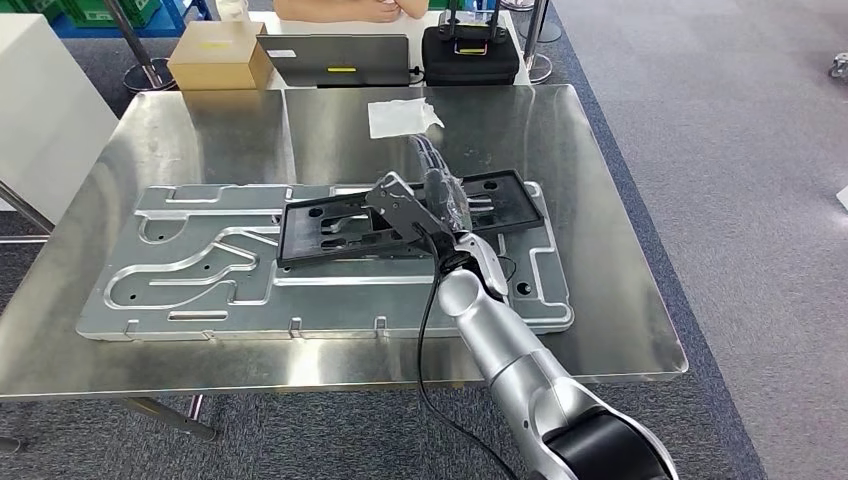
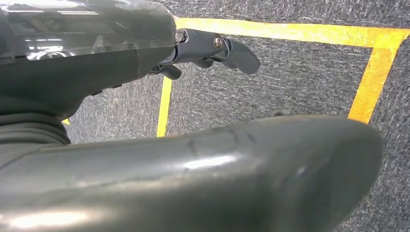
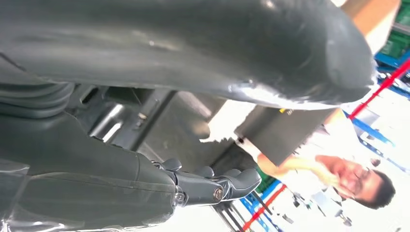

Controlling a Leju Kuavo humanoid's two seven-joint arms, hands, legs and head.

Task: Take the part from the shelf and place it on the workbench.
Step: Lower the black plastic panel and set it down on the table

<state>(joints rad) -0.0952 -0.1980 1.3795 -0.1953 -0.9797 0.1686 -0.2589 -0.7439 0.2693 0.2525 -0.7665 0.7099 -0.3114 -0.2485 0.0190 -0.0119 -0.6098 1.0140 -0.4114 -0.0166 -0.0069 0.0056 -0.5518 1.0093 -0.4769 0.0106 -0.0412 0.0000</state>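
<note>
Lying flat, the black part (image 1: 410, 218) seemingly runs lengthwise along the workbench (image 1: 620, 250).

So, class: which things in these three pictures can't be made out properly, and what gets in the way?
- Head view: the right hand covers the middle of the black frame; whether it grips it is unclear.
- Head view: the person behind the table is cut off by the top edge.
- Right wrist view: the thumb hides most of the frame.
</note>
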